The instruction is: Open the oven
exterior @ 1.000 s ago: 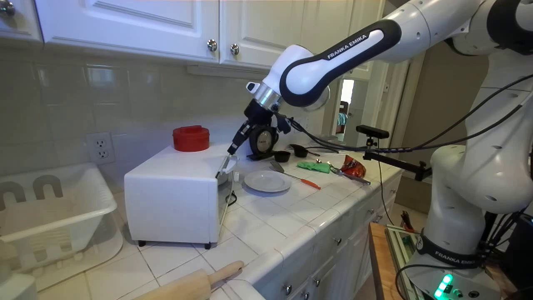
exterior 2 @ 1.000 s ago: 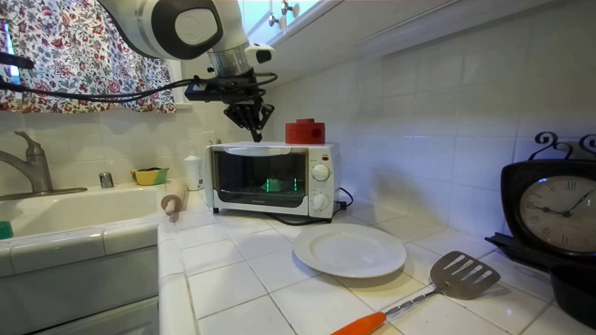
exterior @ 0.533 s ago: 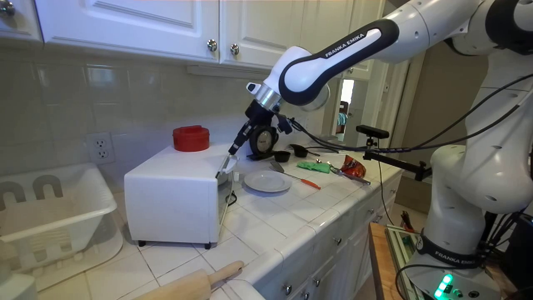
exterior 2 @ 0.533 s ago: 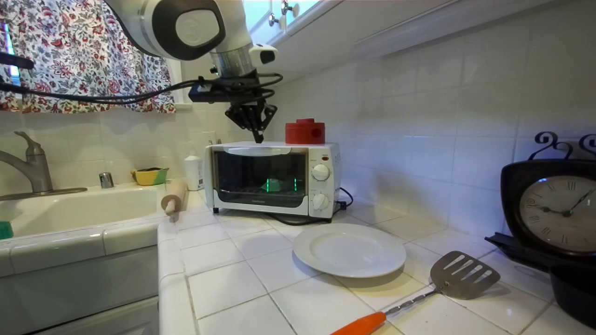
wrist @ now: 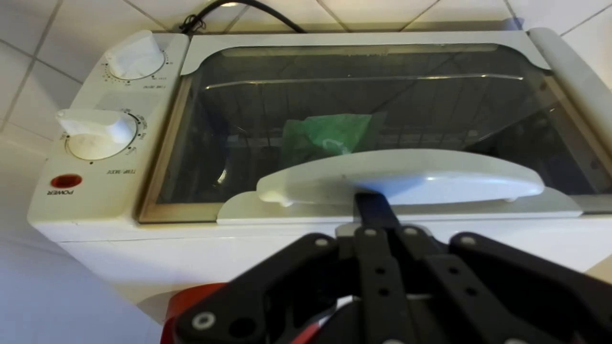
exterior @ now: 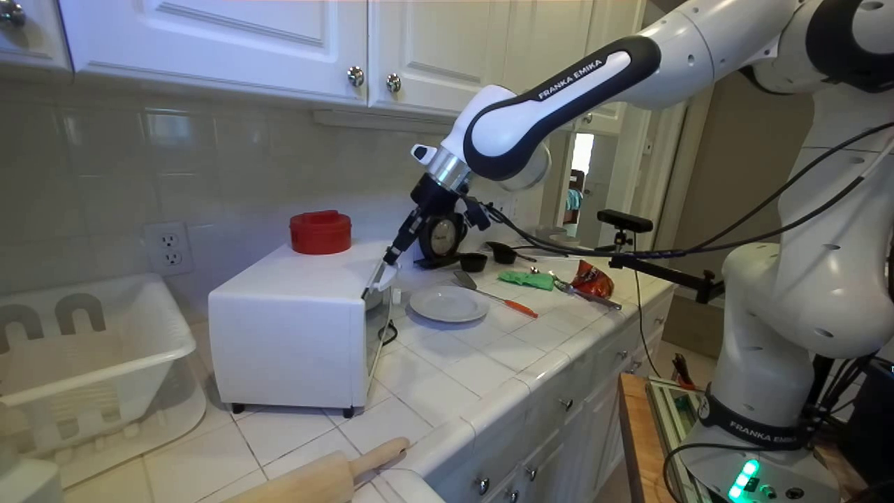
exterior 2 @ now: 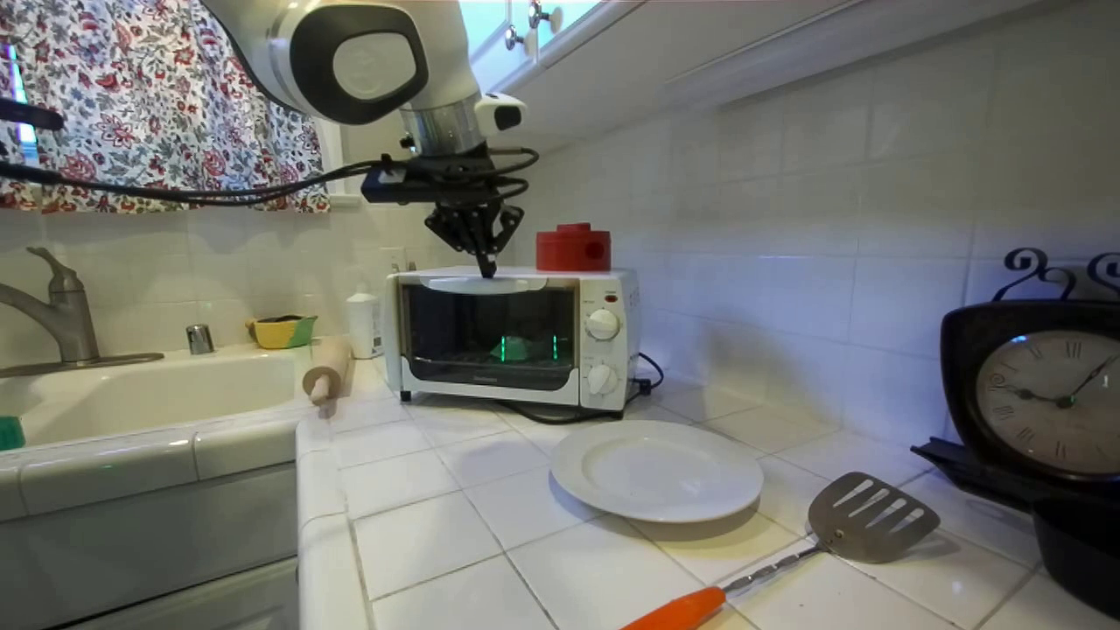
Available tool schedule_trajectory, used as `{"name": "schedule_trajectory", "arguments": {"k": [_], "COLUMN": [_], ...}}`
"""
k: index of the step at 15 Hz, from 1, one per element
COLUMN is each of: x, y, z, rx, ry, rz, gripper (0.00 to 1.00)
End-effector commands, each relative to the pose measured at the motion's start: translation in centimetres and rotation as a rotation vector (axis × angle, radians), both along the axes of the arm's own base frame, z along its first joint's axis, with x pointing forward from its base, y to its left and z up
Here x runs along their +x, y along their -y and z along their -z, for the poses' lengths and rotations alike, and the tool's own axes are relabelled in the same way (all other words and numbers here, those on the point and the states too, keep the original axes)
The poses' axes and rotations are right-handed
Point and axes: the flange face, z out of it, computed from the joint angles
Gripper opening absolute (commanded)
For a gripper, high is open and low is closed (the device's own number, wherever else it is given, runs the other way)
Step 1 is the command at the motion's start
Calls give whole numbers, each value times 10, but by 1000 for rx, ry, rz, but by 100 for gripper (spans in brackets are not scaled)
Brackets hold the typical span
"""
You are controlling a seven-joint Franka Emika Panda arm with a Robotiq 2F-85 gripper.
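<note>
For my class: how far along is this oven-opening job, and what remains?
Done: placement, with the end effector at the handle of the oven. In hand: probably engaging it; in the wrist view the closed fingers overlap the handle, but contact is unclear. Left: opening the door, which looks shut.

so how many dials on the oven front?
2. Upper dial below the red power light; lower dial beneath it on the same control panel. Panel fully visible, none hidden.

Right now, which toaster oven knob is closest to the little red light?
The upper knob, just below the red power light in an exterior view; the lower knob sits farther down.
</note>
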Motion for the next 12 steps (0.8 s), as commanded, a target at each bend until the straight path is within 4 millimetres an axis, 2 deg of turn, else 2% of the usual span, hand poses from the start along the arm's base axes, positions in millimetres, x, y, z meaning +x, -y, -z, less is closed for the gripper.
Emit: {"name": "schedule_trajectory", "arguments": {"k": [1, 12], "x": [5, -20], "y": [1, 14], "z": [7, 10], "rx": [-1, -7], "ry": [-27, -102], "rz": [-2, 86], "gripper": [0, 0]}}
